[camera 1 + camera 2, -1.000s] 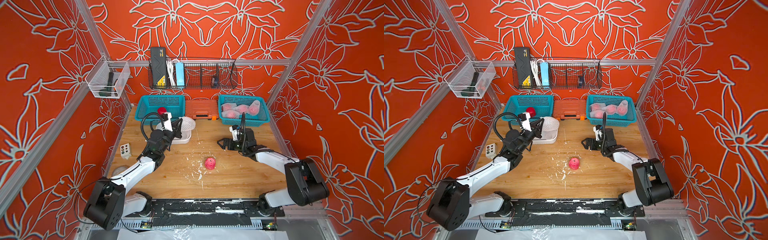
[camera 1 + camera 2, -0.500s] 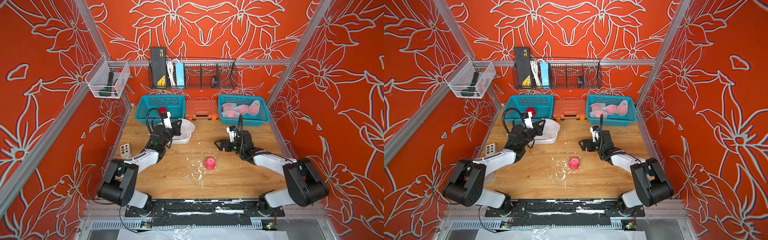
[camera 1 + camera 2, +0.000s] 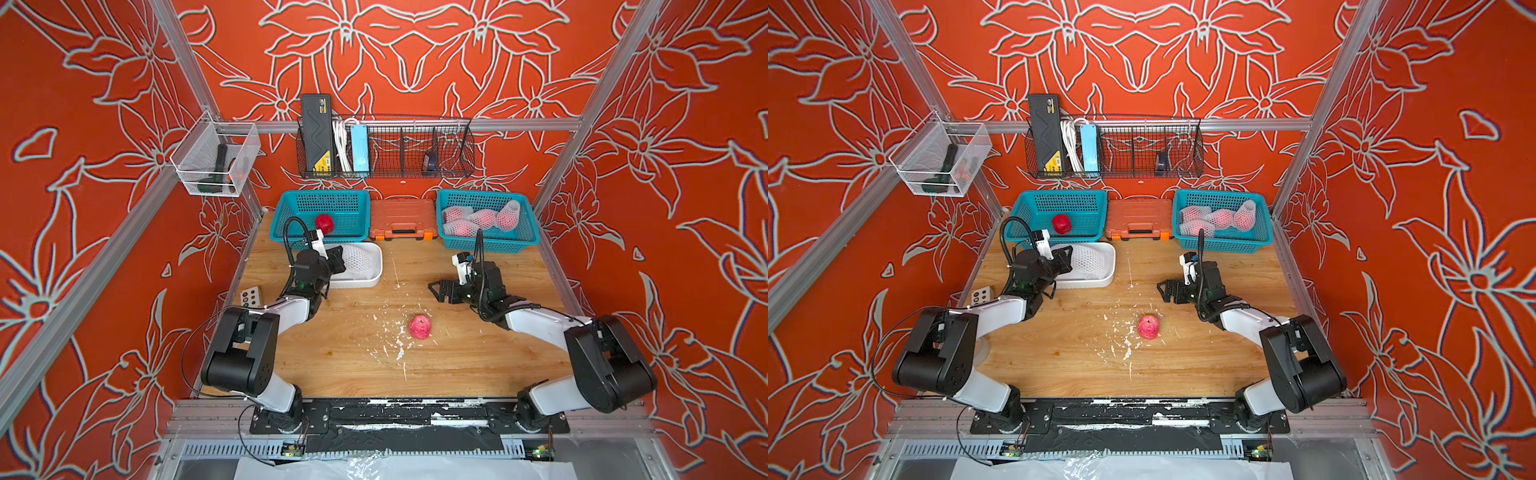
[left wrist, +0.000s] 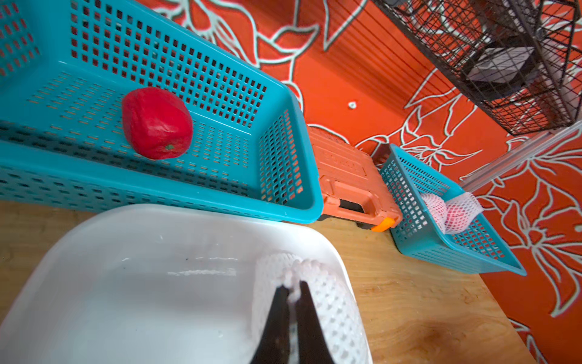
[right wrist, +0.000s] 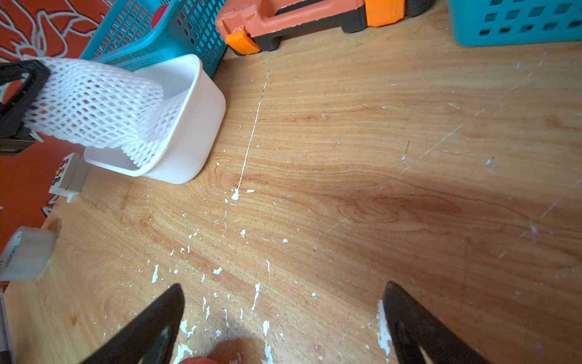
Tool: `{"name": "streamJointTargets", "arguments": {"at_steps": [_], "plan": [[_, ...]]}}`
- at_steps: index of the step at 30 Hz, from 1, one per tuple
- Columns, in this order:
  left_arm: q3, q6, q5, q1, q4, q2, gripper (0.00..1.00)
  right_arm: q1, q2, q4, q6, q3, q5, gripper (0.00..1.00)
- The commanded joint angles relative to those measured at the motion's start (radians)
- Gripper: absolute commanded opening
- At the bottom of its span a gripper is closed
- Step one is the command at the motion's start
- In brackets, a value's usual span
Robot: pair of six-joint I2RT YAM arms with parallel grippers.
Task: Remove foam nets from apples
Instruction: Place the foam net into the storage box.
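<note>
1. The left teal basket (image 3: 340, 208) stood at the back of the wooden table (image 3: 457, 365) and held one bare red apple (image 4: 156, 123).
2. The left gripper (image 4: 292, 290) was clenched on one end of a foam net (image 5: 94, 104). The net hung from the jaws, and its free end reached into the white tub (image 4: 157, 211) just in front of that basket.
3. The orange case (image 3: 401, 218) lay between the two baskets, against the back wall.
4. One bare pinkish-red apple (image 3: 420, 327) sat on the table near its middle, among white flakes (image 3: 399, 353) and clear of both grippers.
5. The right gripper (image 5: 283, 288) hovered low over the table near that apple, with its jaws spread wide and nothing between them.
6. The right teal basket (image 3: 528, 232) held the netted apples (image 3: 482, 218), each in a white foam sleeve.
</note>
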State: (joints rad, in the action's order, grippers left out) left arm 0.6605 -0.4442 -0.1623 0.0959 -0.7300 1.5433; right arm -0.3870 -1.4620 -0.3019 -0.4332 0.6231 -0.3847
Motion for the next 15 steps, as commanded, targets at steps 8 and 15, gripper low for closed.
{"name": "streamJointTargets", "arguments": {"at_steps": [8,15], "plan": [[0.065,0.009,-0.059,-0.027,0.016,0.136,0.14,-0.007,-0.014,-0.012,0.004,0.004,0.018,0.98],[0.087,0.082,-0.045,-0.027,0.057,0.091,0.56,-0.009,-0.024,-0.029,-0.007,0.004,0.000,0.98]]}}
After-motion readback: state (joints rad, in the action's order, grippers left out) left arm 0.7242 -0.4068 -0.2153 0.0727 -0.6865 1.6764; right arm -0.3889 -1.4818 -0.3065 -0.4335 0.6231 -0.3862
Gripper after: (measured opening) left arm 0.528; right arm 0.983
